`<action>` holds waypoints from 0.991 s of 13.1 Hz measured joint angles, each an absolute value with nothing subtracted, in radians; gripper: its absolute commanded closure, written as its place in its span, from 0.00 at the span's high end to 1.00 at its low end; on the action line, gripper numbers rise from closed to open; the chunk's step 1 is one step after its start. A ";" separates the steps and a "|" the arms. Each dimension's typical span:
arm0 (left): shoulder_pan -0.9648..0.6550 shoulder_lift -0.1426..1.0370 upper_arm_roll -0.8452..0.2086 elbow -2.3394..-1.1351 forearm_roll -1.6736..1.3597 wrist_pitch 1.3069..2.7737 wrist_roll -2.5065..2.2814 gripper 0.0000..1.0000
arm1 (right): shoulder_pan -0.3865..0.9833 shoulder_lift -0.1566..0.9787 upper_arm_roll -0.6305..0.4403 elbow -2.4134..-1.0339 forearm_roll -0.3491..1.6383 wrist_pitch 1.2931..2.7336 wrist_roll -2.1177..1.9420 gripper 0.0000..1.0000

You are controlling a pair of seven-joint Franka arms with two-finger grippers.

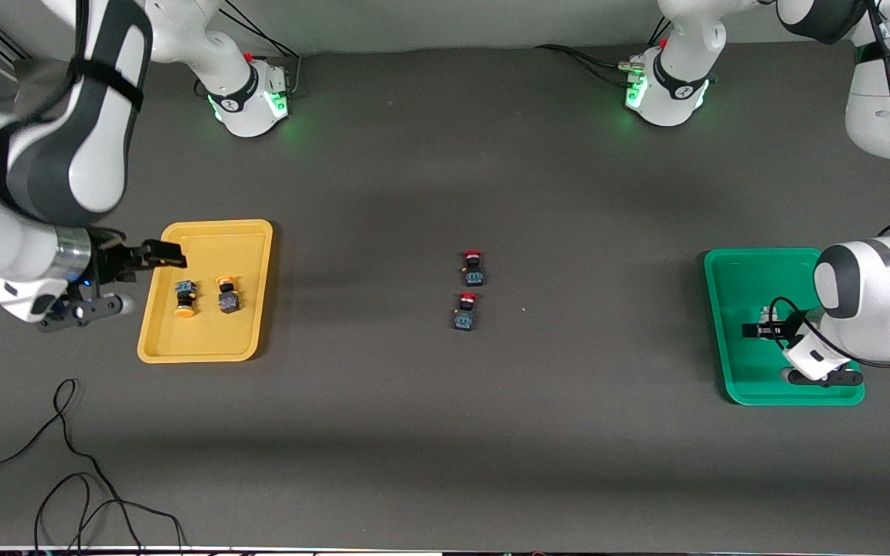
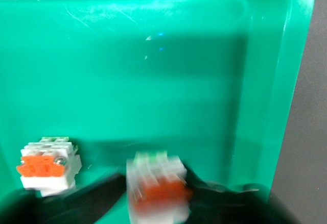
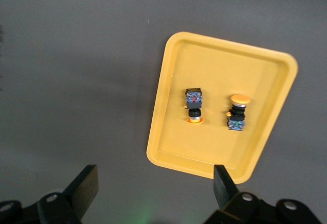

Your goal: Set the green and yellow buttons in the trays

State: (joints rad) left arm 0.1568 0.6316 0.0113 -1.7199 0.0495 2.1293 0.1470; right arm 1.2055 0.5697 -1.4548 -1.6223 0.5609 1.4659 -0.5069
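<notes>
The green tray (image 1: 754, 270) lies at the left arm's end of the table. My left gripper (image 1: 755, 330) is low inside it (image 2: 153, 55), shut on a white-grey button with an orange-red block (image 2: 156, 185). A second white-grey button (image 2: 48, 165) lies on the tray floor beside it (image 1: 767, 313). The yellow tray (image 1: 205, 239) lies at the right arm's end and holds two yellow-capped buttons (image 1: 185, 298) (image 1: 227, 294), also seen in the right wrist view (image 3: 194, 105) (image 3: 237, 112). My right gripper (image 1: 155, 274) hangs open and empty over the tray's outer edge (image 3: 156, 193).
Two red-capped black switches (image 1: 473, 267) (image 1: 466, 310) lie mid-table, one nearer the front camera than the other. Loose black cables (image 1: 66, 463) trail on the table at the right arm's end near the front edge. Both arm bases stand along the back.
</notes>
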 measured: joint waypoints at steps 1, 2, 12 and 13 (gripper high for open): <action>0.158 0.631 0.011 -1.719 0.050 2.129 0.148 0.99 | 1.250 0.568 -1.493 -1.619 0.549 1.465 -0.503 1.00; 0.158 0.630 0.011 -1.719 0.050 2.129 0.149 0.99 | 1.272 0.568 -1.511 -1.613 0.543 1.465 -0.500 1.00; 0.157 0.373 -0.005 -1.640 0.050 1.802 0.150 0.99 | 1.040 0.325 -1.156 -1.534 0.217 1.435 -0.294 1.00; 0.156 0.315 -0.008 -1.639 0.050 1.735 0.150 0.99 | 0.950 0.261 -1.030 -1.531 0.161 1.435 -0.254 1.00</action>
